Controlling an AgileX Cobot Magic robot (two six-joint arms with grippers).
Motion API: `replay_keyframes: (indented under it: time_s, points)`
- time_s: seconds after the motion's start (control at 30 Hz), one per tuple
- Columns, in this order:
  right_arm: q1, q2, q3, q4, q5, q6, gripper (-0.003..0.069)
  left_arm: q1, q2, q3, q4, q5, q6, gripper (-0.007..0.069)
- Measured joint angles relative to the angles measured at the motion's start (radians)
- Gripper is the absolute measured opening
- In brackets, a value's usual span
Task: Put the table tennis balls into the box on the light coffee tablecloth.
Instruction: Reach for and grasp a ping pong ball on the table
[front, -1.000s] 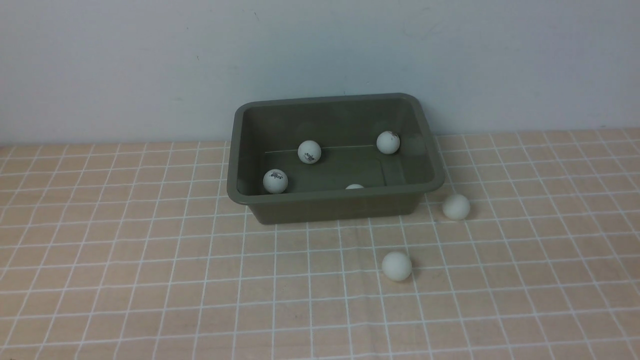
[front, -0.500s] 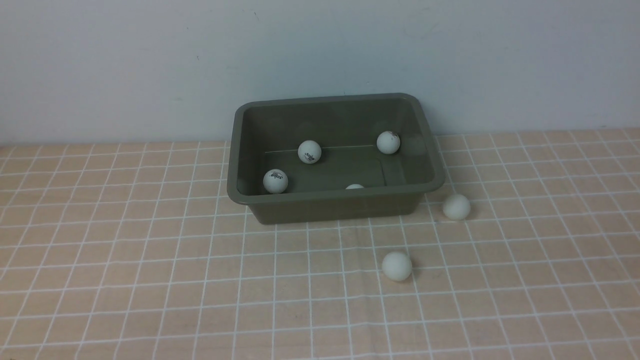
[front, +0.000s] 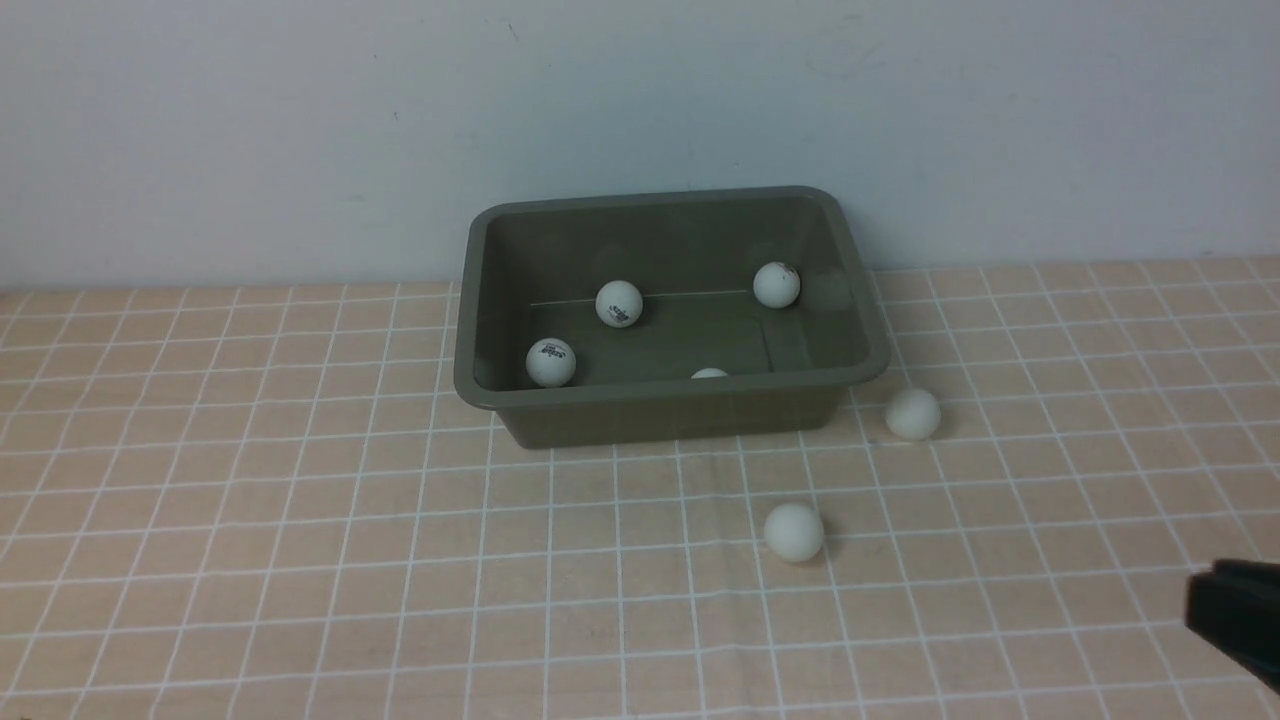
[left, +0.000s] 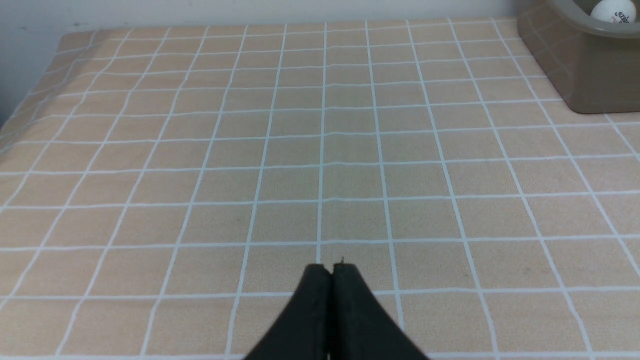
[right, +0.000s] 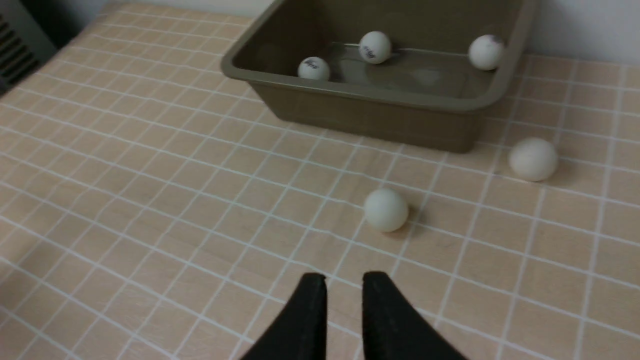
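Four matte round table tennis balls (front: 619, 303) are lying in the smooth olive box (front: 670, 398), two beside it on the checked tablecloth (front: 300, 500). The right gripper (right: 344, 281) is newly appearing in front, jaws slightly parted, empty; the left gripper (left: 330, 270) is closed, empty.

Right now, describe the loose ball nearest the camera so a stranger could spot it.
Find the olive-green box on the checked tablecloth. Two white balls lie outside it. Yours is the nearer ball, out in front of the box; the other ball sits by its right corner.
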Motion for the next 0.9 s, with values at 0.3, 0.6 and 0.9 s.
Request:
replay_keyframes:
  time_s: [0.3,0.6,0.9]
  points:
    - [0.0,0.349,-0.003,0.138,-0.114,-0.311,0.0451,0.0,0.0,0.0,0.0,0.0,0.0,-0.0069]
    - [0.0,0.588,-0.15,0.154,-0.104,-0.413,0.0498,0.0,0.0,0.0,0.0,-0.001,0.0,-0.0069]
    - [0.0,0.665,-0.389,0.162,0.205,-0.479,0.0453,0.0,0.0,0.0,0.0,-0.001,0.0,-0.0069]
